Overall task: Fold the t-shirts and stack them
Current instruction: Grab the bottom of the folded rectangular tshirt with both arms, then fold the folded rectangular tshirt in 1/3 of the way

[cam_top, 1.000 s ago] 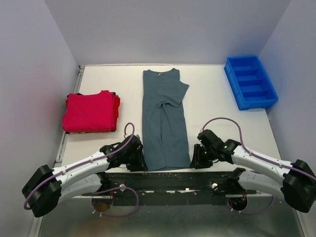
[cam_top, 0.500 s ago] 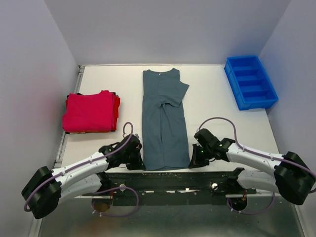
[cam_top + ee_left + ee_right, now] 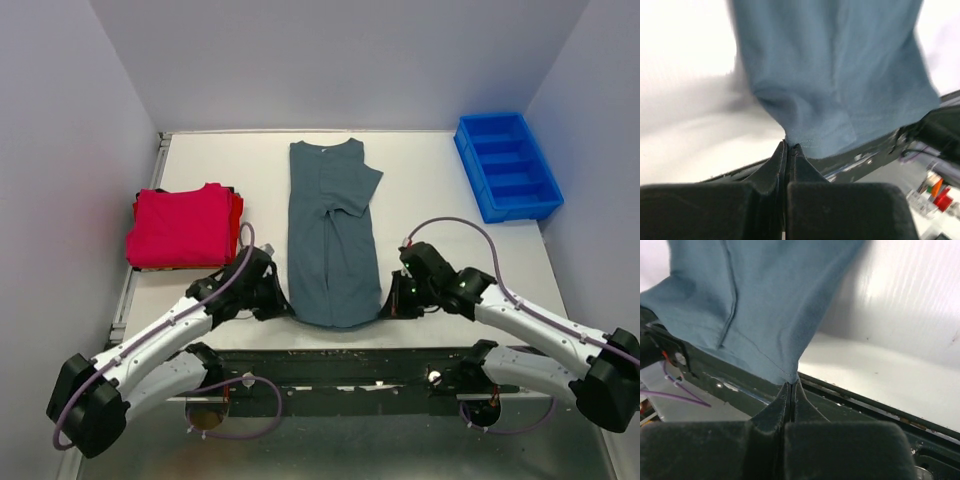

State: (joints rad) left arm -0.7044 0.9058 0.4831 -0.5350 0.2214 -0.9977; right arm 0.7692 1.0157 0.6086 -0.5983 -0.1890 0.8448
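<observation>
No text, label, brand, number or sign is showing legibly in any view. The small red and orange items [image 3: 939,193] at the lower right corner of the left wrist view are appearing too blurred for any lettering to be told.
</observation>
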